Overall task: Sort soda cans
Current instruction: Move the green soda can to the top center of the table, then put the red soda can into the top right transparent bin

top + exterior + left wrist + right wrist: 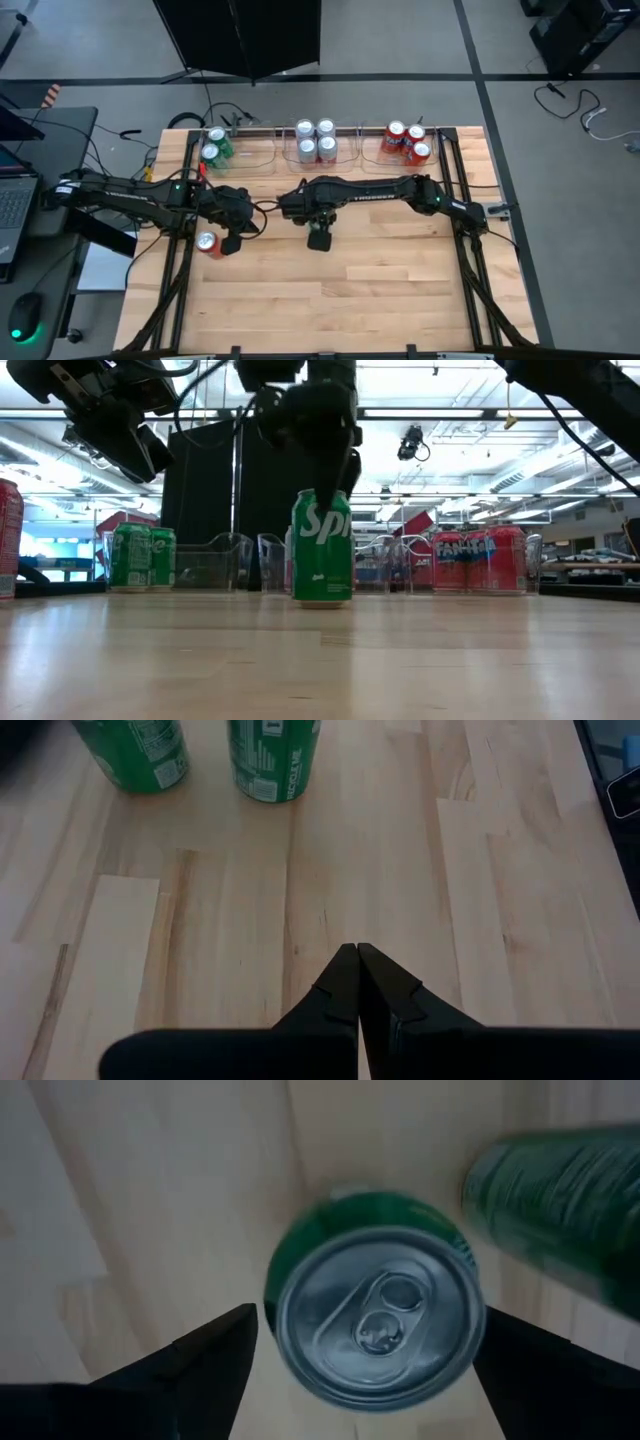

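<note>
From above, the right hand covers the green can beneath it, so that can cannot be seen there at all. At table height a red can at nine o'clock is cut by the edge. The silver-white cans sit mostly behind the green one there. Past the right hand's fingers, a second green shape at two o'clock is blurred and cropped.

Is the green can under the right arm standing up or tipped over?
Upright: the green can stands on its base, silver top facing up.
</note>
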